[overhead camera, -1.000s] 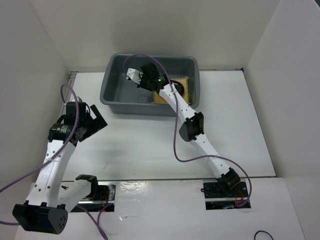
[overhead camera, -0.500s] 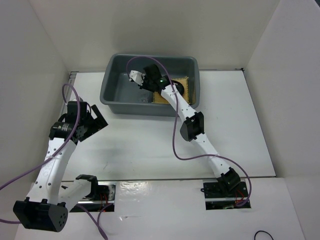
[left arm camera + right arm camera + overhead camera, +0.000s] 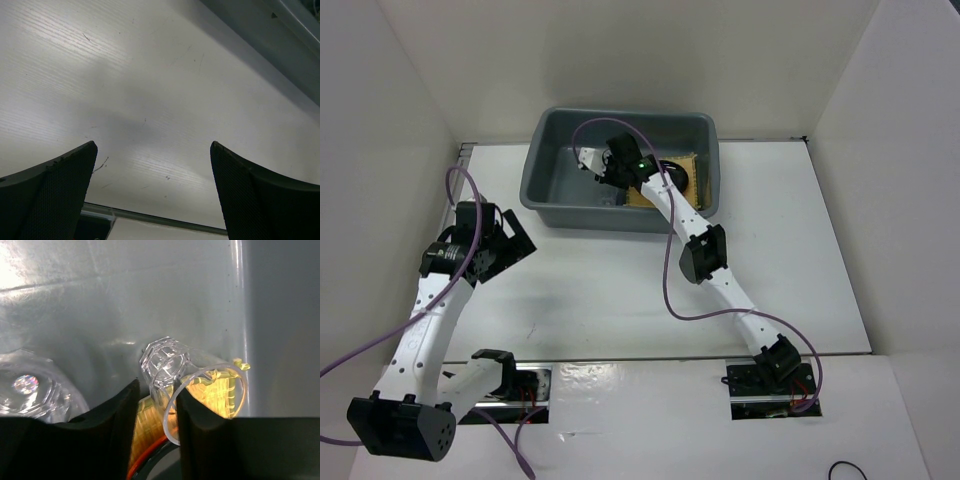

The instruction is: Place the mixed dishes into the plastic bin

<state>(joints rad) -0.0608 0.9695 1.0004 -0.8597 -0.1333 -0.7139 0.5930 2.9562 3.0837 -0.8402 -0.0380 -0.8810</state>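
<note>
Over the last second the right arm was observed to sink a little further into the plastic bin [image 3: 548,185], its wrist drawing nearer the bin floor, while the left arm was found practically unmoved. This is judged to mean that the last dish is being released and that the task is close to completion. The right end effector [image 3: 157,400] is about a third open and still opening, a gap being left between the jaws. In that gap the rim wall of the glass cup [image 3: 172,362] stands loose. The cup lies tilted, its faceted base pointing away from the wrist camera and its mouth towards it. It rests inside the bin over the bamboo mat [image 3: 691,159] and over the edge of the orange plate [image 3: 146,460]. The black plate [image 3: 677,176] is seen lying on the mat. Whether the cup touches the bin floor cannot be told. A second clear faceted glass item [image 3: 27,387] is noted at the left of the wrist view; it could not be identified further. The left end effector [image 3: 155,192] is spread wide and holds nothing. It hovers above the bare counter [image 3: 150,95], just outside the near wall of the bin.
</note>
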